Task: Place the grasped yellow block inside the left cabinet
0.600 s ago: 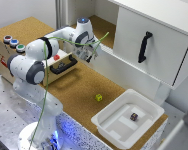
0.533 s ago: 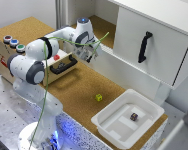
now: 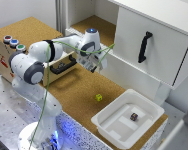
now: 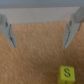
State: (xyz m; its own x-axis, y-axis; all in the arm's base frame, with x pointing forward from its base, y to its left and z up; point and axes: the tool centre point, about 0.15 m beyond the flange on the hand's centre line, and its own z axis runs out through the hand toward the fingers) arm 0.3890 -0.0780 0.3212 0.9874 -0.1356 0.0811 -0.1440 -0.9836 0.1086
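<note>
The Panda arm's pincer [image 3: 97, 64] is hovering at centre frame with its jaws spread wide and gripping nothing, while the yellow block [image 3: 99, 97] is lying loose on the cork desk [image 3: 76, 95] just below it in the exterior view, between the pincer and the white tray [image 3: 106, 122] at lower right; the left cabinet [image 3: 96, 25] is standing open at upper centre, well apart from the cube

Both pictures are bright and a bit blurry. The wrist view is fuzzier, and its fingers [image 4: 67, 34] look soft. A blue glow shines by the robot's base [image 3: 41, 140].
</note>
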